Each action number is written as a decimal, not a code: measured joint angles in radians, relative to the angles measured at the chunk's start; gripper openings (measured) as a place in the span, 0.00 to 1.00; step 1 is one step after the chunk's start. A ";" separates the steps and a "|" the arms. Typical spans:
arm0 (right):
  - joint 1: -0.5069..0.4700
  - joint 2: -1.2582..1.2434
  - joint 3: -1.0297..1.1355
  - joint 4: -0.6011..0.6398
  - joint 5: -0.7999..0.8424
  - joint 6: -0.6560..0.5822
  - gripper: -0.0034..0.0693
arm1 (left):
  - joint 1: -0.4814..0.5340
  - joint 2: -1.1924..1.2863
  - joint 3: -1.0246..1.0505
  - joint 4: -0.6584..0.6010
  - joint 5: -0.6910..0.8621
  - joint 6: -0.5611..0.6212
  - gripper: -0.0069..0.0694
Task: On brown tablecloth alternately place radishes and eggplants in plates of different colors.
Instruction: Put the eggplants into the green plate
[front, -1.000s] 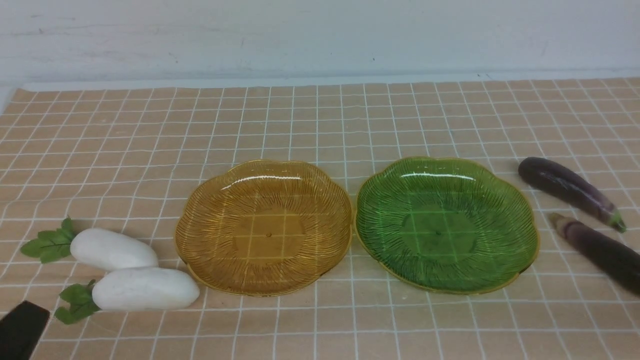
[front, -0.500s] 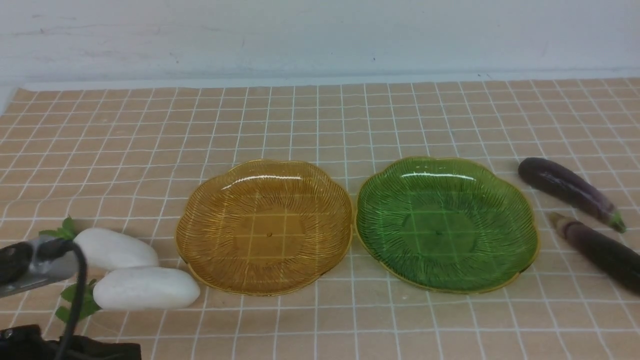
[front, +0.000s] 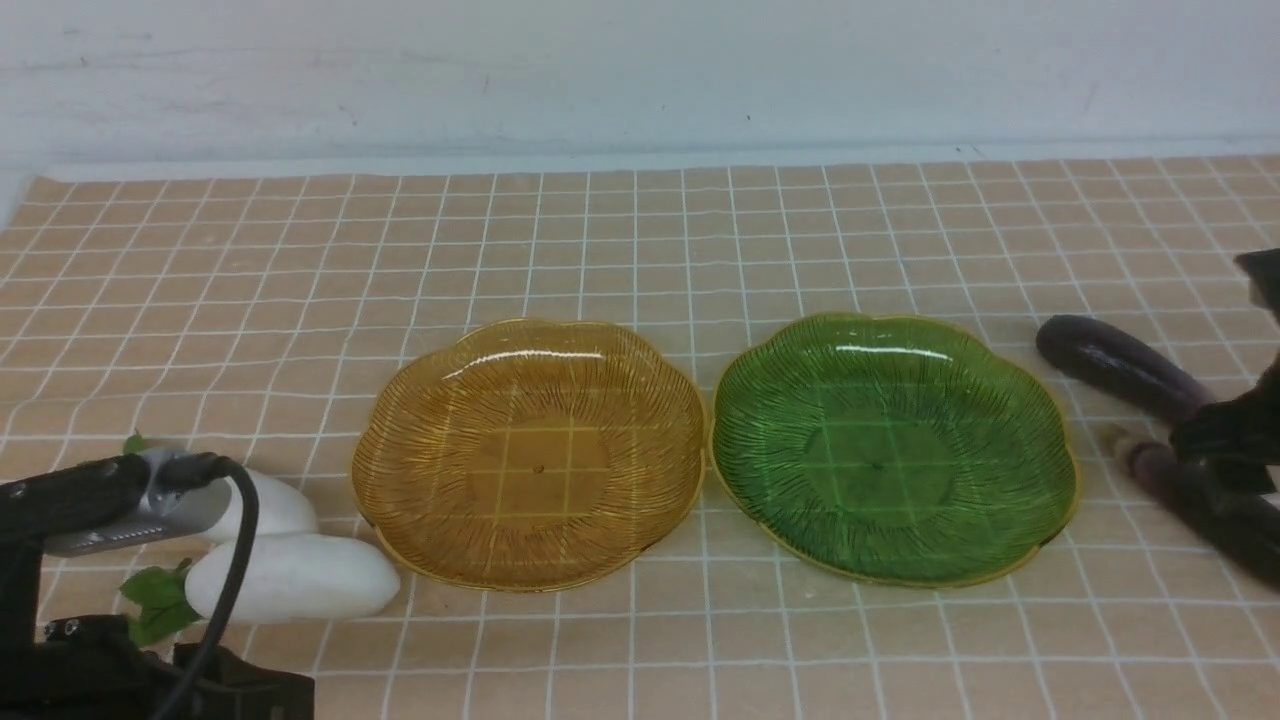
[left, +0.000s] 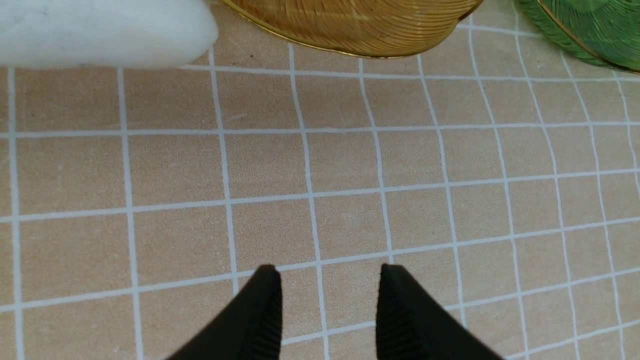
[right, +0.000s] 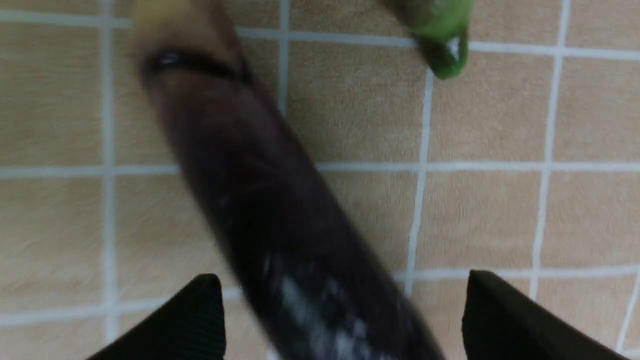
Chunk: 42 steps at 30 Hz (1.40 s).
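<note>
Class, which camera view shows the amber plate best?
The front view: the whole amber plate shows, scalloped rim included. The left wrist view catches only a strip of its rim; the right wrist view shows none of it.

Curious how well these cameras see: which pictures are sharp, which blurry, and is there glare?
Front view: sharp, with white glare streaks on the amber plate and green plate. Left wrist view: crisp grid on the tablecloth. Right wrist view: the eggplant is blurred.
</note>
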 joint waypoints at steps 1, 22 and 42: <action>0.000 0.025 -0.007 -0.015 0.000 -0.001 0.85 | 0.000 0.000 0.000 0.000 0.000 0.000 0.42; 0.001 -0.091 -0.163 0.243 0.158 -0.105 0.53 | 0.000 0.000 0.000 0.000 0.000 0.000 0.42; 0.253 0.059 -0.203 0.494 -0.159 -0.301 0.88 | 0.000 0.000 0.000 0.000 0.000 0.000 0.42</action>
